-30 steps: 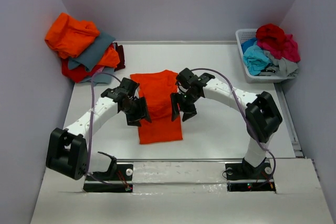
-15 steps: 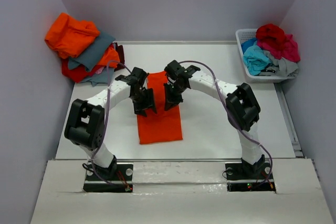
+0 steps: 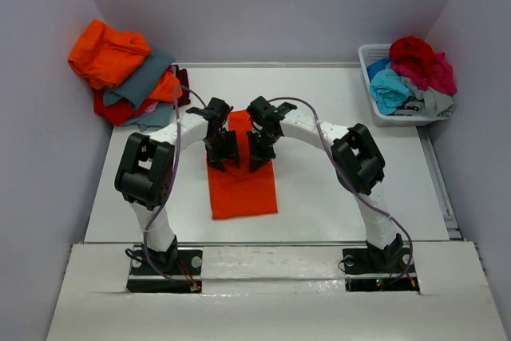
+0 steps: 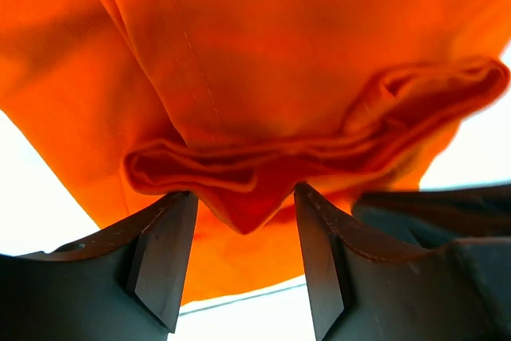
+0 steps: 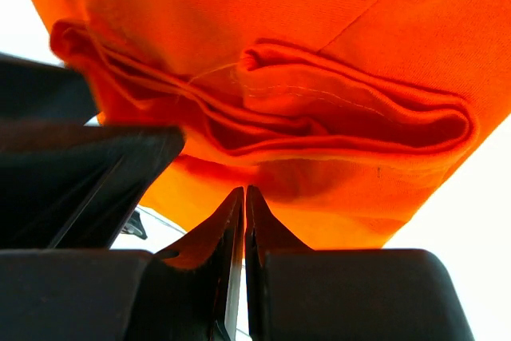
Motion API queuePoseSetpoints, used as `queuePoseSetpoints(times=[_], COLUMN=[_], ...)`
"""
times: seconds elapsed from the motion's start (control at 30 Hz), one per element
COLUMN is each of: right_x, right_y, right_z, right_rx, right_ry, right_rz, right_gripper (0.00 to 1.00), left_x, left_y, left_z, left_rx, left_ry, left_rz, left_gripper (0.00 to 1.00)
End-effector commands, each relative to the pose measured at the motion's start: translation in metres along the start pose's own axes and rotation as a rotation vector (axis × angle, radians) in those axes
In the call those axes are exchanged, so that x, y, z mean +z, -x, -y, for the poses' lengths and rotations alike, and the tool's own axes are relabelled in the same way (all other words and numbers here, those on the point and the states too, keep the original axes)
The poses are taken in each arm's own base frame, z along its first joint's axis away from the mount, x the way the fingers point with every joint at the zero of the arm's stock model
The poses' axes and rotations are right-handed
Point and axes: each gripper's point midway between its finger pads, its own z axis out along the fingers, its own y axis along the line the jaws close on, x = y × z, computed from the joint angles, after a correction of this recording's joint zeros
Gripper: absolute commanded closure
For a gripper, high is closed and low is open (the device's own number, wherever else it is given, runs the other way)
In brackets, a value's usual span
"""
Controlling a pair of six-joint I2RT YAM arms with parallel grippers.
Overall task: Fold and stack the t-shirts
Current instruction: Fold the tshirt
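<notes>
An orange-red t-shirt (image 3: 243, 185) lies in the middle of the table as a narrow folded strip. Both grippers sit over its far half, close together. My left gripper (image 3: 223, 154) is on the shirt's left side. In its wrist view this left gripper (image 4: 243, 201) stands open, and a bunched fold of the t-shirt (image 4: 263, 85) dips between the fingertips without being pinched. My right gripper (image 3: 259, 149) is on the right side. Seen from its own wrist, the right gripper (image 5: 244, 191) is shut, tips against the layered t-shirt (image 5: 319, 53); whether cloth is caught between them does not show.
A loose pile of orange, grey and red shirts (image 3: 124, 69) lies at the back left corner. At the back right, a white slatted basket (image 3: 369, 55) holds turquoise, crimson and grey shirts (image 3: 415, 69). Bare table (image 3: 343, 185) lies right of the strip.
Both arms moved toward the far end of the shirt and closer together. The shirt's wide upper part now looks as narrow as the rest. The right gripper went from open to shut.
</notes>
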Motion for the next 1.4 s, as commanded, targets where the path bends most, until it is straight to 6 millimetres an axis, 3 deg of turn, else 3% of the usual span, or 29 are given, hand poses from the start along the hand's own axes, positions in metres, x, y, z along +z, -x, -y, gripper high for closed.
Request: queuePoseSetpoints(times=[0.0, 0.27, 0.63, 0.9, 1.1, 1.37], right_x=[-0.012, -0.007, 0.005, 0.001, -0.003, -0.003], right_y=[0.016, 0.021, 0.028, 0.043, 0.053, 0.064], right_z=[-0.014, -0.003, 0.018, 0.035, 0.026, 0.024], right_rx=[-0.033, -0.023, -0.005, 0.031, 0.025, 0.03], right_ry=[0.049, 0.045, 0.002, -0.018, -0.003, 0.002], right_rz=[0.044, 0.047, 0.06, 0.096, 0.108, 0.115], right_gripper=[0.89, 0.86, 0.84, 0.84, 0.84, 0.84], left_x=[0.0, -0.002, -0.027, -0.04, -0.059, -0.048], left_y=[0.019, 0.055, 0.071, 0.06, 0.041, 0.001], left_z=[-0.001, -0.001, -0.006, -0.01, -0.001, -0.019], left_rx=[0.019, 0.005, -0.006, -0.005, 0.029, 0.045], left_ry=[0.053, 0.132, 0.203, 0.188, 0.116, 0.115], left_rz=[0.054, 0.138, 0.216, 0.207, 0.18, 0.083], left_gripper=[0.38, 0.38, 0.37, 0.37, 0.37, 0.37])
